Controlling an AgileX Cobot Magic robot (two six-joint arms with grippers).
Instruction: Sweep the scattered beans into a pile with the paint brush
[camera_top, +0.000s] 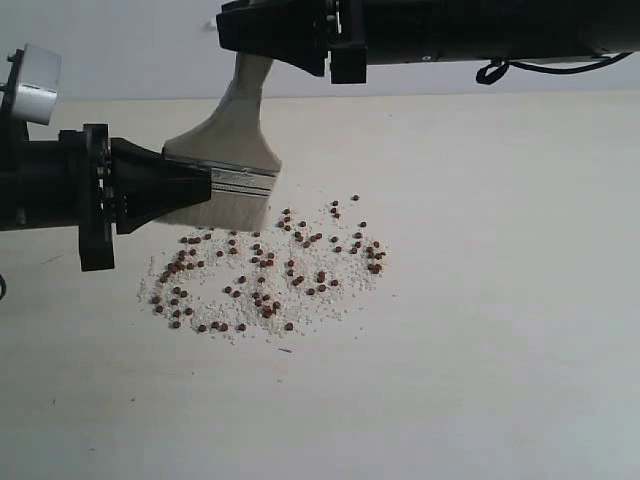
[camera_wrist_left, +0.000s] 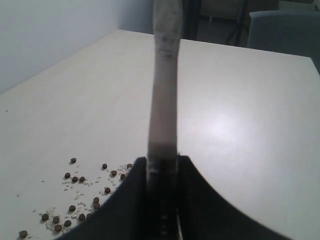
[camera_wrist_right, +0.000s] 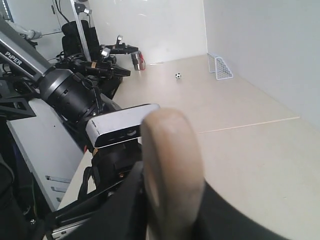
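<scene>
The paint brush (camera_top: 232, 128) stands tilted over the table, its pale bristles (camera_top: 222, 212) hanging at the back left edge of the beans (camera_top: 265, 275). The beans lie scattered on the table, mixed with whitish crumbs. My left gripper (camera_top: 203, 187) is shut on the brush's silver ferrule from the left. In the left wrist view the brush (camera_wrist_left: 164, 100) rises out of the left gripper (camera_wrist_left: 162, 172), with beans (camera_wrist_left: 75, 177) beside it. My right gripper (camera_top: 252, 42) reaches in from the top right and is shut on the handle's upper end. The right wrist view shows the handle (camera_wrist_right: 170, 160) pressed between the right gripper's (camera_wrist_right: 172, 205) jaws.
The pale table (camera_top: 500, 300) stretches bare to the right and front of the beans. The left arm's wrist camera (camera_wrist_right: 120, 125) and arm base show behind the handle. A grey chair (camera_wrist_left: 280, 30) stands past the table's far edge. A small goal (camera_wrist_right: 220, 67) and ball (camera_wrist_right: 178, 76) lie far off.
</scene>
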